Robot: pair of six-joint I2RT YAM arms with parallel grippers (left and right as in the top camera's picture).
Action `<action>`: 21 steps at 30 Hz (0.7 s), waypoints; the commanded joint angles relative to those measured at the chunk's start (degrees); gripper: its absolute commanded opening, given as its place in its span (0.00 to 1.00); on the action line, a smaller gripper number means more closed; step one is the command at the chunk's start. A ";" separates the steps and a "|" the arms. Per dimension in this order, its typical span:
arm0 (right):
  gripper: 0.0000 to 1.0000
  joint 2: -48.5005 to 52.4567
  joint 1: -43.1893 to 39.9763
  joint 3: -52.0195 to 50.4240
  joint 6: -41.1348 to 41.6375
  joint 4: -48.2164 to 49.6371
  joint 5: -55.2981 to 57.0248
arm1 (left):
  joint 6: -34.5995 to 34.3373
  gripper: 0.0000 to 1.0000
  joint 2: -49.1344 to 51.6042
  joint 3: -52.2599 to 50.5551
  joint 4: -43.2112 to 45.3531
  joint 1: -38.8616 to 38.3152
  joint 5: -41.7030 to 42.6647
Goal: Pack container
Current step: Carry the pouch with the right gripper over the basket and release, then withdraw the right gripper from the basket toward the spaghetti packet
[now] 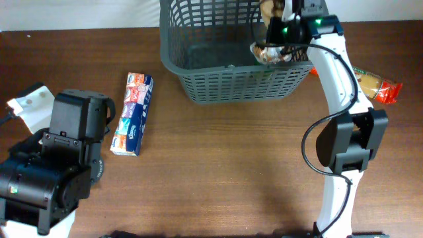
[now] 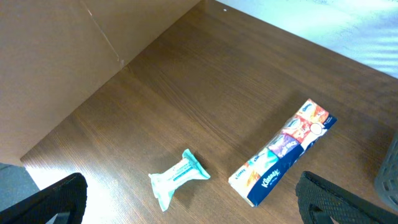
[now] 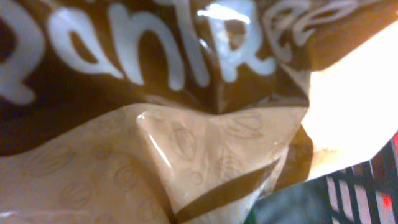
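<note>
Above container [image 1: 231, 82] right rim, our right gripper [image 1: 281, 39] clamps brown snack bag [image 1: 269, 53]; we lower w/ care, release well inside.

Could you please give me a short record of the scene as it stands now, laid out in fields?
container: dark grey, lattice-sided, top centre of table
right gripper: over the container's right side, shut on brown packet
left gripper: open, empty, high at left
on table: tissue pack, teal sachet, orange packet
</note>
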 commanded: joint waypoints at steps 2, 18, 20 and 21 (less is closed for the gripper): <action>0.04 -1.84 -0.11 -1.55 -1.01 -0.09 2.84 | -0.76 0.99 -0.02 0.46 -0.04 0.24 -0.20; 0.68 -1.88 -0.63 8.68 -0.98 -2.08 -5.60 | -0.76 0.99 -0.02 0.46 -0.07 0.24 -0.20; 0.68 -1.88 -1.18 16.02 -0.98 -4.26 -6.47 | -0.76 0.99 -0.02 0.46 -0.04 0.24 -0.20; 0.68 -1.88 -1.44 20.92 -1.07 -6.08 -6.40 | -0.76 0.99 -0.02 0.46 -0.04 0.24 -0.20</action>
